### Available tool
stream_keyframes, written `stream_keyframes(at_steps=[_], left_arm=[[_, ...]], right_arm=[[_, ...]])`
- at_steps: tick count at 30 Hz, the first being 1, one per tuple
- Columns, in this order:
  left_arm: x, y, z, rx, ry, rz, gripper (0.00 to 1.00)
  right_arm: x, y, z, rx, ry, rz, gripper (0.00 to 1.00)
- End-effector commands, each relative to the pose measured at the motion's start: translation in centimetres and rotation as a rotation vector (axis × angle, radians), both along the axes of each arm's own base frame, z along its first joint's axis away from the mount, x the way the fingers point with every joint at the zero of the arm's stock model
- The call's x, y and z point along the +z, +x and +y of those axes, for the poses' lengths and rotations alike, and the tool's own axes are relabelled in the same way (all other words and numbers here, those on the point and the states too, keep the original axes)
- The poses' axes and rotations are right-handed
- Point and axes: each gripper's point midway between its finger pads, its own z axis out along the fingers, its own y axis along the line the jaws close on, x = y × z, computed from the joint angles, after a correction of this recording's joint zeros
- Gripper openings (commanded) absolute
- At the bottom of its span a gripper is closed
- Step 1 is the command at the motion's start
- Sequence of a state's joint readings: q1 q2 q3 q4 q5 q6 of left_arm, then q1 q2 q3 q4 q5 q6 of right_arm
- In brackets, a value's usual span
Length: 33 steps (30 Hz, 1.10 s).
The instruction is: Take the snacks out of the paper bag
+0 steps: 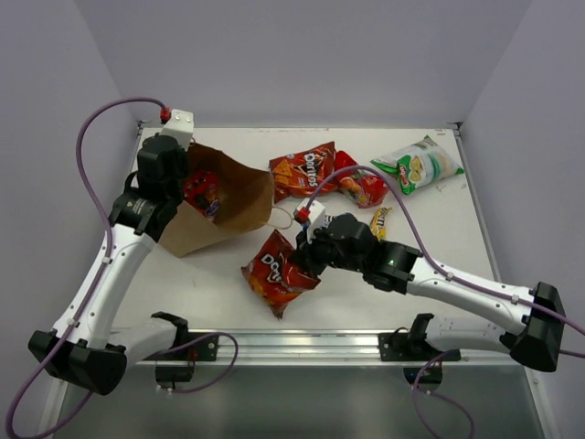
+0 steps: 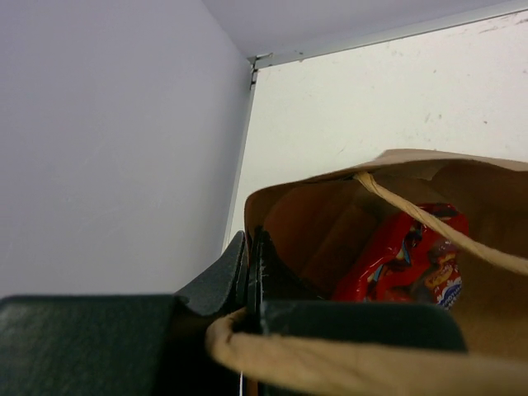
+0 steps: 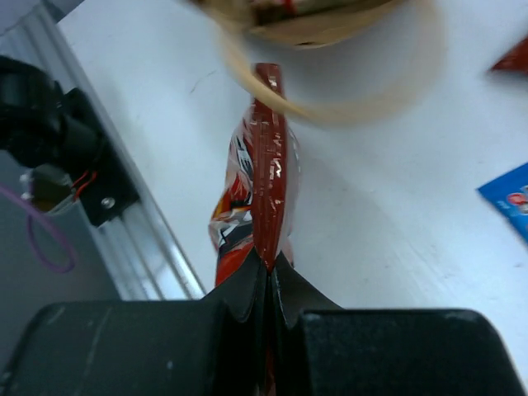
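Observation:
The brown paper bag [image 1: 233, 197] is tilted at the left, mouth open upwards. That gripper is shut on the bag's rim [image 2: 254, 266]. A red cookie bag [image 2: 408, 264] sits inside, also seen in the top view [image 1: 201, 190]. My right gripper [image 1: 302, 259] is shut on the top seal of a Doritos bag [image 3: 266, 165] near the front edge [image 1: 277, 272]. On the table lie a second Doritos bag [image 1: 304, 170], a small red bag [image 1: 362, 187], a green-white chip bag [image 1: 420, 165] and a yellow candy packet [image 1: 379, 219].
The bag's twisted handle [image 3: 330, 111] loops just beyond the held Doritos bag. A blue packet [image 3: 511, 202] lies to the right in the right wrist view. The metal rail [image 1: 302, 343] runs along the table's near edge. Walls close the table on three sides.

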State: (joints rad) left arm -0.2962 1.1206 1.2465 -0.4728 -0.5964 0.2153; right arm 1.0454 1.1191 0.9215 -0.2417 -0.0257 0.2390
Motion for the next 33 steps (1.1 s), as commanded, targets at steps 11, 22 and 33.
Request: stream_keyframes(at_steps=[11, 22, 33], left_arm=[[4.5, -1.1, -2.1, -0.197, -0.038, -0.206, 0.0], [3.0, -1.0, -2.7, -0.225, -0.05, -0.152, 0.0], [2.6, -1.7, -4.3, -0.296, -0.138, -0.138, 0.0]], right_arm=[[-9.7, 7.7, -4.5, -0.352, -0.053, 0.211, 0.13], [8.2, 9.1, -7.5, -0.381, 0.001, -0.15, 0.75], [13.1, 9.6, 7.5, -0.315, 0.264, -0.003, 0.92]])
